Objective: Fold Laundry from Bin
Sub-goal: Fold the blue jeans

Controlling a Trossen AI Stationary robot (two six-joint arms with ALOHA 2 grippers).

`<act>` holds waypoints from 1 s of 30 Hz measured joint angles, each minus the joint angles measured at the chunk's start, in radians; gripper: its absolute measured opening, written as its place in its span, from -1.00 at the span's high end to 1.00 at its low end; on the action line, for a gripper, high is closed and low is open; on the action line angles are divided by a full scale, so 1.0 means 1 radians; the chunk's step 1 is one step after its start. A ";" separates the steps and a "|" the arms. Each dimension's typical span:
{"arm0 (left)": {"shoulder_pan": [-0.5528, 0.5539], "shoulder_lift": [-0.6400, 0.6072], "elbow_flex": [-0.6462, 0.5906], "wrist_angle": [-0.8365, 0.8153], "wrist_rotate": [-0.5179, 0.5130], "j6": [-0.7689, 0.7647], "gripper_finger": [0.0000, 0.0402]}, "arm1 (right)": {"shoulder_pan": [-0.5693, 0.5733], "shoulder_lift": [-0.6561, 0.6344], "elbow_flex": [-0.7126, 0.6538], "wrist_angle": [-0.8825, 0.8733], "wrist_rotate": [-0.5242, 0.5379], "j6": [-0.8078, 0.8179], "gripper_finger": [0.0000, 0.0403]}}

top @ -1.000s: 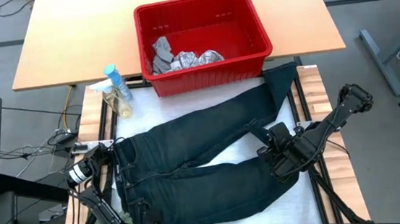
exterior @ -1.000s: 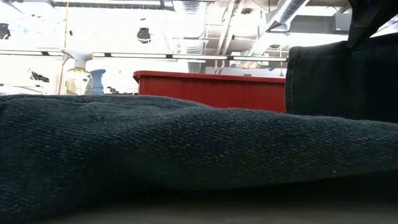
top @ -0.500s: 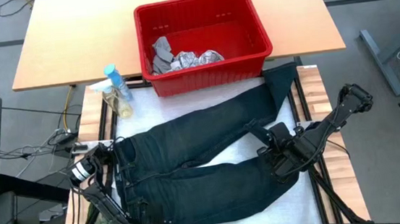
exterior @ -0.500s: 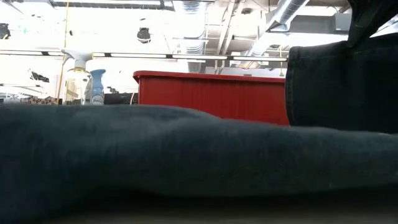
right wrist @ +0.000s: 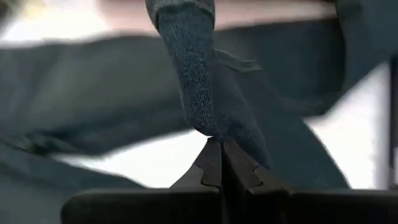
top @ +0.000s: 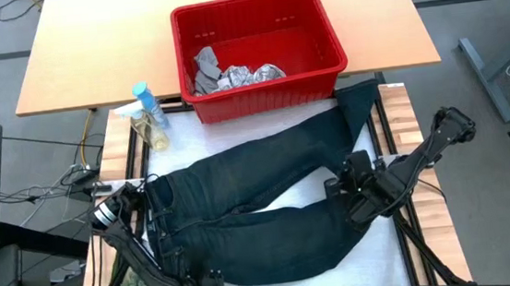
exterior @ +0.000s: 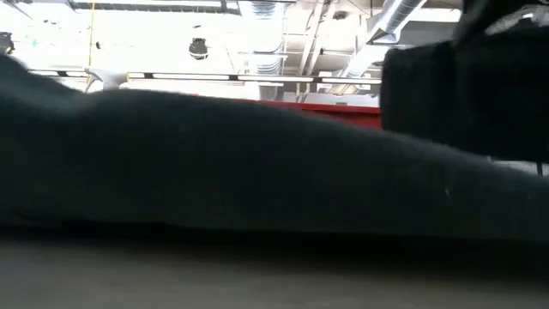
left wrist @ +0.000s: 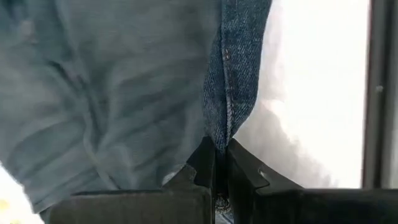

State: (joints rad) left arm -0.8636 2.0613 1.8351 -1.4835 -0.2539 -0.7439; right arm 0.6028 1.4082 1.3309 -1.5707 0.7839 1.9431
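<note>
Claws both raised over table: left claw (left wrist: 216, 163) and right claw (right wrist: 220, 149) pinch trousers (top: 242, 209).

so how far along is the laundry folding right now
Done: the trousers are out of the red bin and spread on the table. In hand: the left gripper and right gripper are each shut on a pinch of trouser fabric, no fold made yet. Left: two cloths in the bin.
</note>
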 joint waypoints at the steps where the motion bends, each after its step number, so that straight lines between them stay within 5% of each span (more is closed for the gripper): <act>1: 0.005 0.000 0.012 -0.030 -0.008 -0.002 1.00 | -0.012 -0.001 0.019 0.000 0.026 -0.020 0.90; 12: 0.058 -0.074 0.046 -0.089 -0.093 -0.104 1.00 | -0.315 -0.001 0.196 0.000 0.256 -0.370 0.91; 30: 0.238 -0.252 0.036 -0.086 -0.220 -0.211 1.00 | -0.980 -0.010 0.226 0.000 0.209 -1.079 0.92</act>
State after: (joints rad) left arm -0.6259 1.8098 1.8715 -1.5697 -0.4736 -0.9544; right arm -0.3771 1.3981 1.5570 -1.5705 0.9932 0.8638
